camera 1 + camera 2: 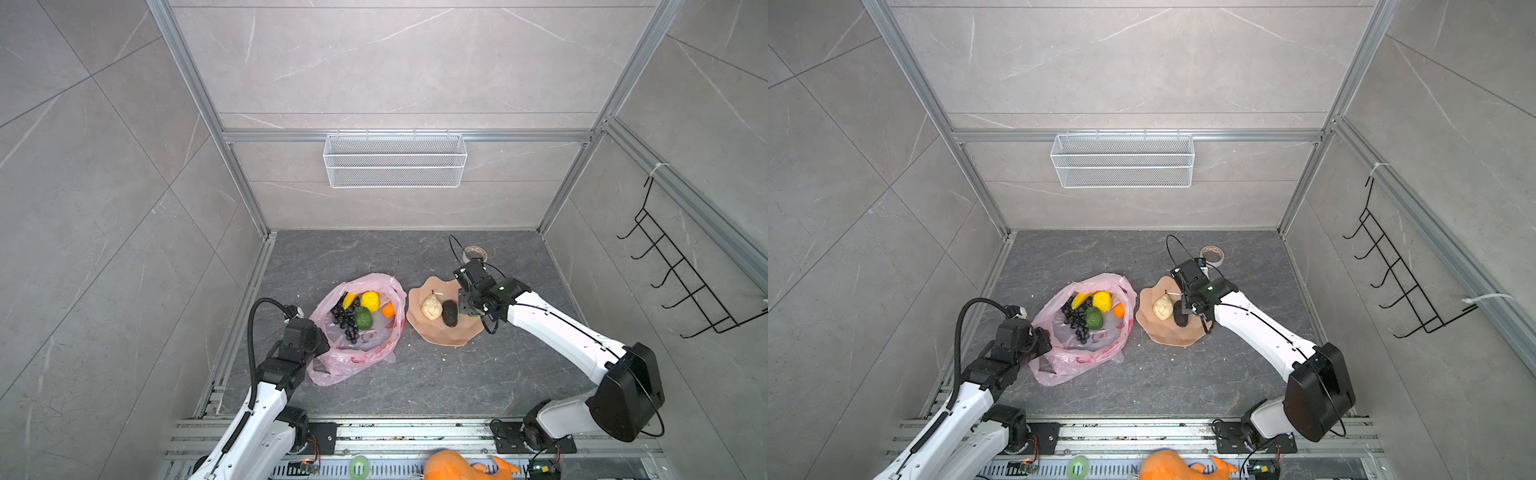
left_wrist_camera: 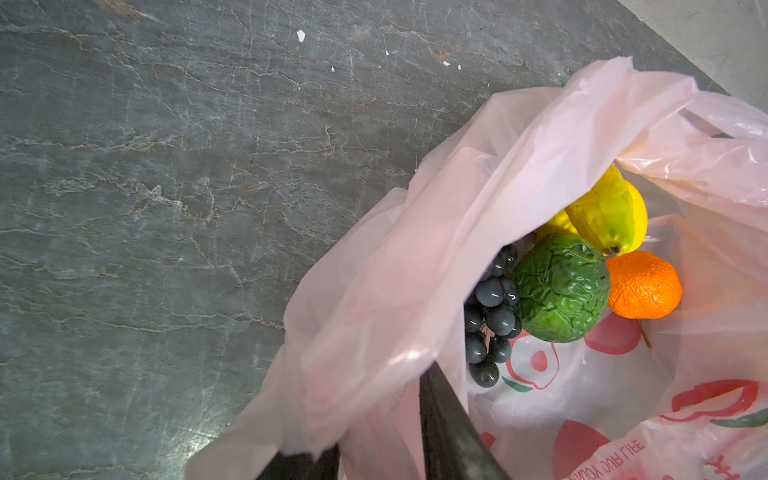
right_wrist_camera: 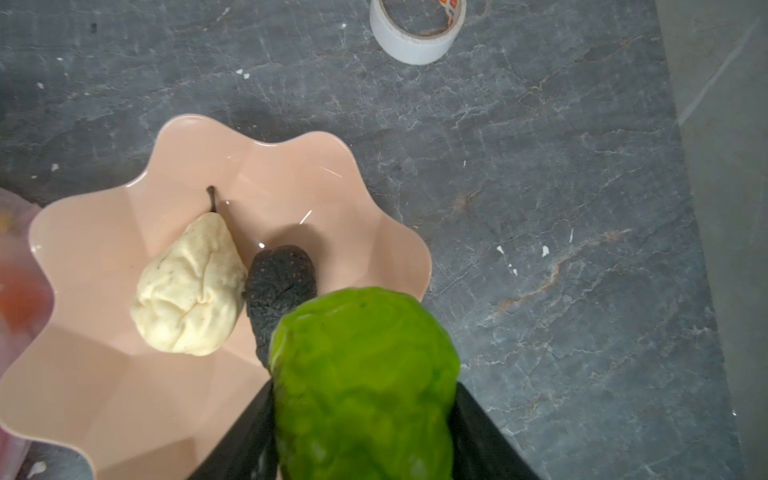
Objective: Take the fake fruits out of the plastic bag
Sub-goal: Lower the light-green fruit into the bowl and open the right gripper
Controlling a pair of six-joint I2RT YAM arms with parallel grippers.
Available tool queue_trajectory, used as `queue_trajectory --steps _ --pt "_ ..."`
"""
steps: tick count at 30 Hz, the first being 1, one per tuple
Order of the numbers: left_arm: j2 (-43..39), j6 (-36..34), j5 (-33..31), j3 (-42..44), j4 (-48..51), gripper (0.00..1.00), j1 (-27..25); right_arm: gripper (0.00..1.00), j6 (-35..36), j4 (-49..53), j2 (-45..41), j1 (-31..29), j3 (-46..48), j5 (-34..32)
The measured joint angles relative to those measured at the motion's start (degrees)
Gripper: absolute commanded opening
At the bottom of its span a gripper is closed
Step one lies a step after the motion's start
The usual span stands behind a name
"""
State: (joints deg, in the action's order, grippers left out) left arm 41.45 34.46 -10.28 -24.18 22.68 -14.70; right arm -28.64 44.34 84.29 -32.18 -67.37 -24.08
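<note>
The pink plastic bag (image 1: pixel 357 357) lies open left of centre. Inside it are a lemon (image 1: pixel 370 300), a banana (image 1: pixel 348 300), an orange (image 2: pixel 642 284), a green avocado (image 2: pixel 561 286) and black grapes (image 2: pixel 490 316). My left gripper (image 2: pixel 370 411) is shut on the bag's left rim, with pink film bunched between its fingers. My right gripper (image 3: pixel 363 384) is shut on a lime-green fruit (image 3: pixel 361 374) above the right edge of the peach plate (image 3: pixel 104 374). A cream-white pear (image 3: pixel 191 291) and a dark avocado (image 3: pixel 278 274) lie on the plate.
A white tape roll (image 1: pixel 474 252) sits behind the plate near the right arm. A wire basket (image 1: pixel 395 160) hangs on the back wall and a black hook rack (image 1: pixel 681 282) on the right wall. A large orange object (image 1: pixel 453 465) lies at the front edge.
</note>
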Motion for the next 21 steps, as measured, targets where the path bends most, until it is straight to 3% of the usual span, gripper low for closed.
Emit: queue_trajectory --steps 21 --pt "0.0 0.0 0.0 0.1 0.0 0.34 0.0 0.52 -0.3 -2.2 10.8 0.3 0.6 0.1"
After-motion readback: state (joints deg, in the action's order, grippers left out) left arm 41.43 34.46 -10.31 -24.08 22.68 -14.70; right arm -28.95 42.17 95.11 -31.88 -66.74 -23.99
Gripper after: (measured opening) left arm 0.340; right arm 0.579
